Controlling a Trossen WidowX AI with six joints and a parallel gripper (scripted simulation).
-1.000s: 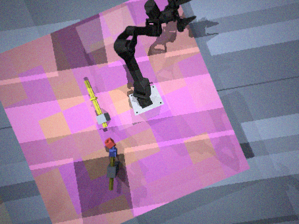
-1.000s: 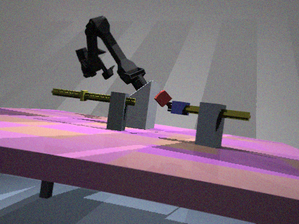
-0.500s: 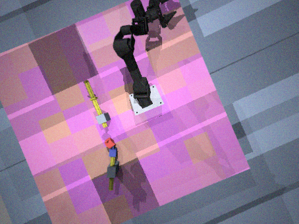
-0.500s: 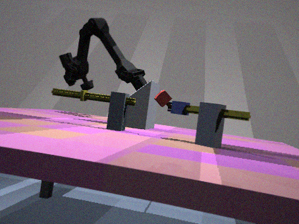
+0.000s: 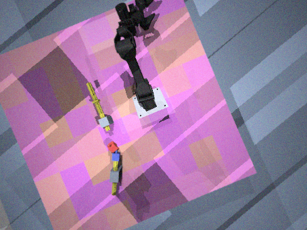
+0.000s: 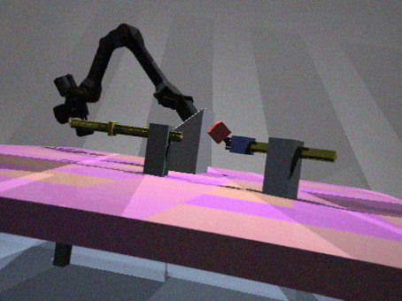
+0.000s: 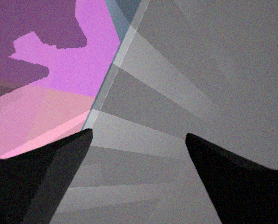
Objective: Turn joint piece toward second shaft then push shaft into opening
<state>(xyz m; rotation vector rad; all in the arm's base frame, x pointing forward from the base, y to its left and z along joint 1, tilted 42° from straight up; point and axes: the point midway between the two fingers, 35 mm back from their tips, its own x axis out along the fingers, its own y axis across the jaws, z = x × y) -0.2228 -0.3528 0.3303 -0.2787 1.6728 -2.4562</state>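
Observation:
The fixed shaft (image 5: 114,188) (image 6: 319,154), yellow, passes through its grey block (image 5: 115,176) (image 6: 279,169). On its end is a blue part (image 5: 115,157) (image 6: 241,145), with the red joint piece (image 5: 113,147) (image 6: 219,132) hinged to it. The red piece is tilted up and turned; its opening cannot be made out. The second shaft (image 5: 100,109) (image 6: 133,130), yellow with a collar, runs through its block (image 5: 104,122) (image 6: 156,151). Its near end is apart from the red piece. My gripper (image 5: 153,8) (image 7: 139,135) is open and empty, far from both shafts.
The arm's pale base plate (image 5: 160,99) lies to the right of the second shaft in the top view. A grey wedge-shaped part (image 6: 192,149) stands behind the second shaft's block in the exterior view. The patterned table's edge crosses the wrist view.

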